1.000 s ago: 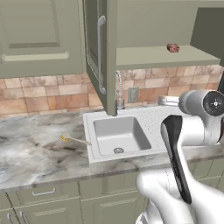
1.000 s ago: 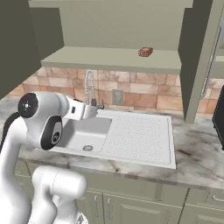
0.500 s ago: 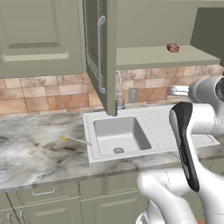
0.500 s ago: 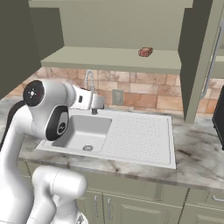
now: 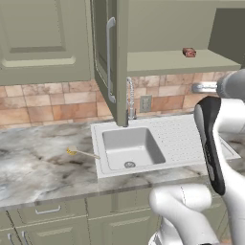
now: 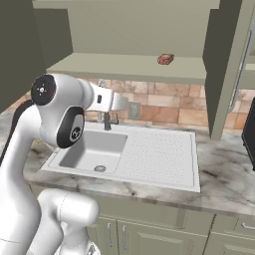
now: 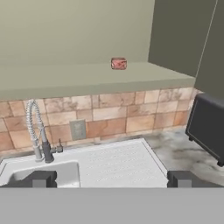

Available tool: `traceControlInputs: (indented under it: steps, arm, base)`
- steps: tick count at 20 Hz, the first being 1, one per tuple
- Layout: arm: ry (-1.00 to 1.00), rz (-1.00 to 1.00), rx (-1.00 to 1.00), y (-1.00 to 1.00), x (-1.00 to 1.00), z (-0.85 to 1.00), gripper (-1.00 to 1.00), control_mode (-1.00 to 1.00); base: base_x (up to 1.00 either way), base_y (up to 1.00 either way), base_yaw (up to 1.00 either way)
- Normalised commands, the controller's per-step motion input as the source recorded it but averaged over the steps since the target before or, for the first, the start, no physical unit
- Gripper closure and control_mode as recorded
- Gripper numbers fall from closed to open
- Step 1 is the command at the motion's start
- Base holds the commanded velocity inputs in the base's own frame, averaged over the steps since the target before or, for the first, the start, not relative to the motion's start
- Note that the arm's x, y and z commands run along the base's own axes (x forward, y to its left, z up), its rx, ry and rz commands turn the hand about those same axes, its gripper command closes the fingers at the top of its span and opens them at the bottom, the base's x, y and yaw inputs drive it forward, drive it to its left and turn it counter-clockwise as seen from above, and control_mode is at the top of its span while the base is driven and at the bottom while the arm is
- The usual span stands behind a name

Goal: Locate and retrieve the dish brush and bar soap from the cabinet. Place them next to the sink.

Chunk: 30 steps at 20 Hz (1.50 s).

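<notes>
Wall outlet (image 7: pixel 78 129) on tiled backsplash (image 7: pixel 131 117), marble counter (image 5: pixel 38 167)

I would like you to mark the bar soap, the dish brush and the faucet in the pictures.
bar soap (image 7: pixel 118 64), hand view, the middle of its front face.
dish brush (image 5: pixel 72 151), left base view, its yellow head on the counter.
faucet (image 6: pixel 106 121), right base view, its base behind the basin.
</notes>
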Motion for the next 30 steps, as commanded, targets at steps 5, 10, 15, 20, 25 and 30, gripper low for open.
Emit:
traceControlInputs:
  steps: [5, 10, 15, 20, 25, 30]
  arm:
    - [-0.04, -0.06, -0.07, -0.19, 0.04, 0.13, -1.0, -1.0]
    - [-0.03, -0.02, 0.0, -0.12, 0.03, 0.17, -1.0, -1.0]
    - [0.0, 0.0, 0.03, -0.09, 0.01, 0.06, -1.0, -1.0]
    - [-0.05, 0.0, 0.0, 0.0, 0.01, 0.27, -1.0, -1.0]
    - [-0.02, 0.01, 0.0, 0.0, 0.07, 0.24, -1.0, -1.0]
    - [0.0, 0.04, 0.0, 0.0, 0.22, 0.18, -1.0, -1.0]
  base:
    - [0.0, 0.0, 0.0]
    - [0.0, 0.0, 0.0]
    - [0.0, 0.0, 0.0]
    - [0.0, 0.0, 0.0]
    - [0.0, 0.0, 0.0]
    - [0.0, 0.0, 0.0]
